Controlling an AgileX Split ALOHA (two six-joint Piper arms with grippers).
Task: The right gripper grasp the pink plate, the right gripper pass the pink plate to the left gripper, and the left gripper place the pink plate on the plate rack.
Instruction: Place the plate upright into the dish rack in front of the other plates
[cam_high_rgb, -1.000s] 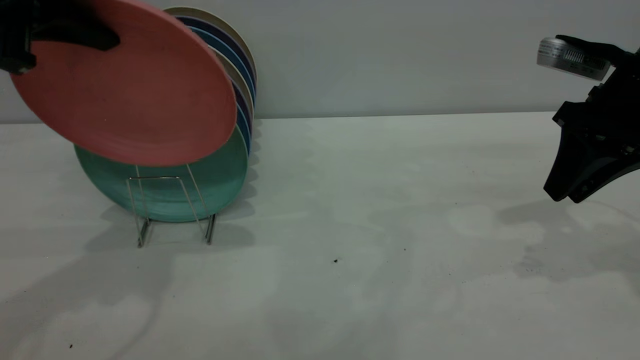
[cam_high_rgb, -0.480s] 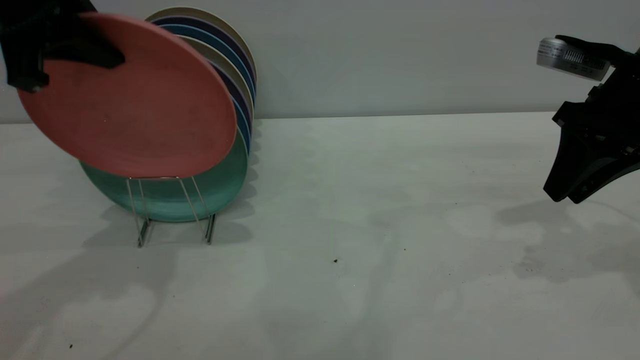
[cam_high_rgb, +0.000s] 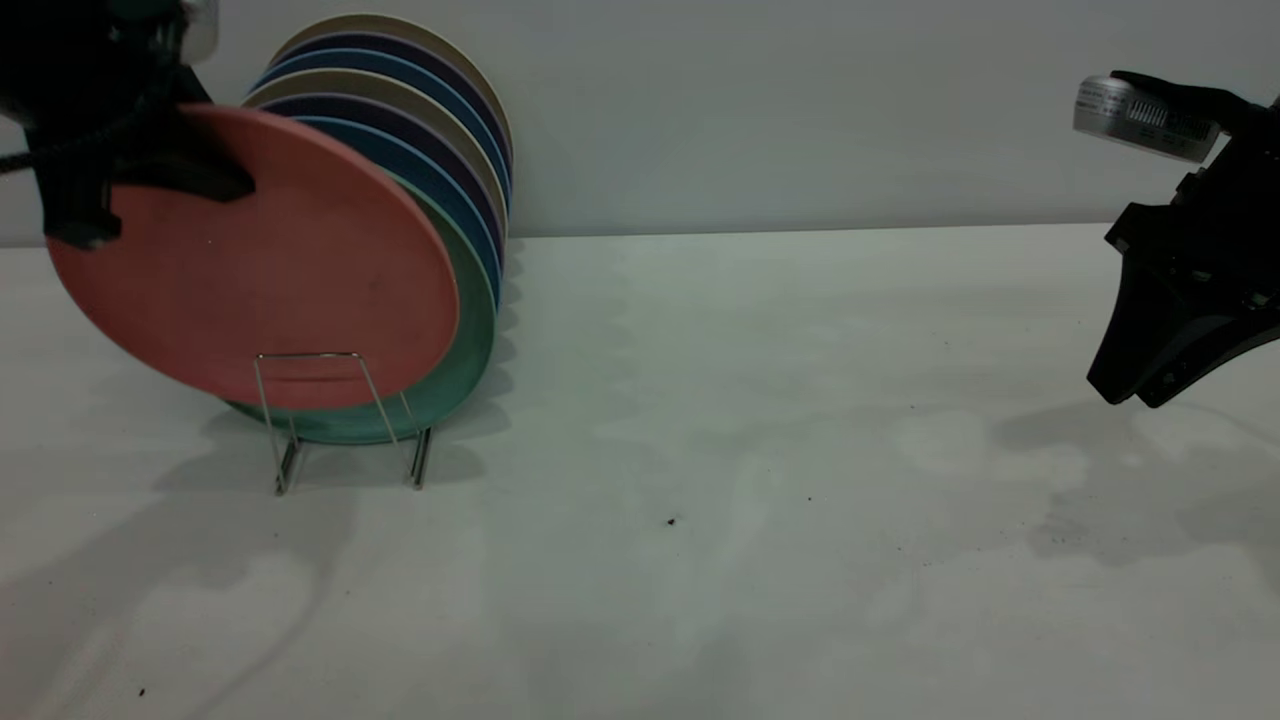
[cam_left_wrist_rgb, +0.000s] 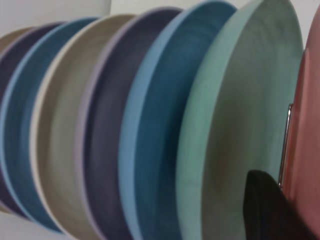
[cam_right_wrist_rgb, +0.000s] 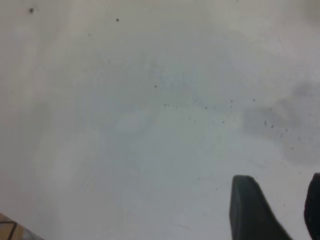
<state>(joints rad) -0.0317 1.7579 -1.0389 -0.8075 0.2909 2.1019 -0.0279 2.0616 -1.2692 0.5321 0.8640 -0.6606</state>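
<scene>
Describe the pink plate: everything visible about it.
The pink plate is a round, salmon-pink, matte disc that looks like plastic, with faint dark specks. It stands nearly upright, tilted, in front of the teal plate at the near end of the row. The left gripper clamps its upper left edge. Its lower edge sits behind the front loop of the plate rack; whether it rests on the rack's base cannot be seen. The left wrist view shows only its rim, beside a rack wire.

Pink plate (cam_high_rgb: 270, 260) tilted, lower edge behind front loop of plate rack (cam_high_rgb: 345, 420), before teal plate.
</scene>
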